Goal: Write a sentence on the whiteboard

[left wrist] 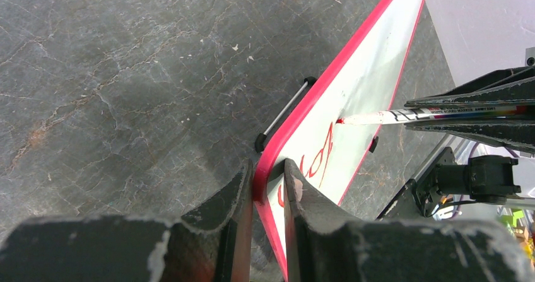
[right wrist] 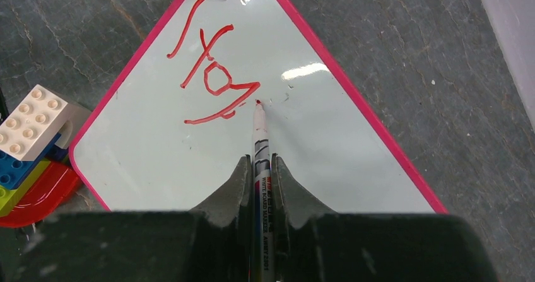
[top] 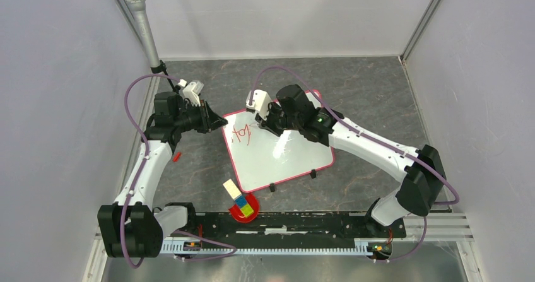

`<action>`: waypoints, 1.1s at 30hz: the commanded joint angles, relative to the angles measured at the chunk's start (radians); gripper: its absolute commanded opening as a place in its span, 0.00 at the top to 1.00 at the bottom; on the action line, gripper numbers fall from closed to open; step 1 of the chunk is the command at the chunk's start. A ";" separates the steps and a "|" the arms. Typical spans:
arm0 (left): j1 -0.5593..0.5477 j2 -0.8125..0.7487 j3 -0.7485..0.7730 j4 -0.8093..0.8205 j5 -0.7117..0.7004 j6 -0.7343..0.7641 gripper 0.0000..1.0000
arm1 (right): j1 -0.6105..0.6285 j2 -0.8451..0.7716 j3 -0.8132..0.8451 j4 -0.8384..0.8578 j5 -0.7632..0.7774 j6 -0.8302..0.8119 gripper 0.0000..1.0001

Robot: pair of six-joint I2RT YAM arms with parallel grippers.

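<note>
The whiteboard (top: 284, 162) stands at a slant on the table (top: 372, 93), turned cornerwise, with two black clips (top: 313, 173) on its near edge. Its left corner is pinched at the pink border by the left end effector (left wrist: 268, 171), closed narrowly on it. A marker (right wrist: 259, 137) is gripped by the right end effector (right wrist: 260, 165) over the whiteboard's far part, with the red tip set against the surface just beside red scrawl (right wrist: 214, 74). Toy bricks (top: 236, 195) on a red dish (top: 238, 214) are seen just off the whiteboard's near corner.
</note>
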 commanded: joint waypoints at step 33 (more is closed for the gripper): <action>-0.002 -0.006 0.010 -0.015 -0.004 0.051 0.93 | 0.013 -0.073 -0.058 0.027 -0.038 0.013 1.00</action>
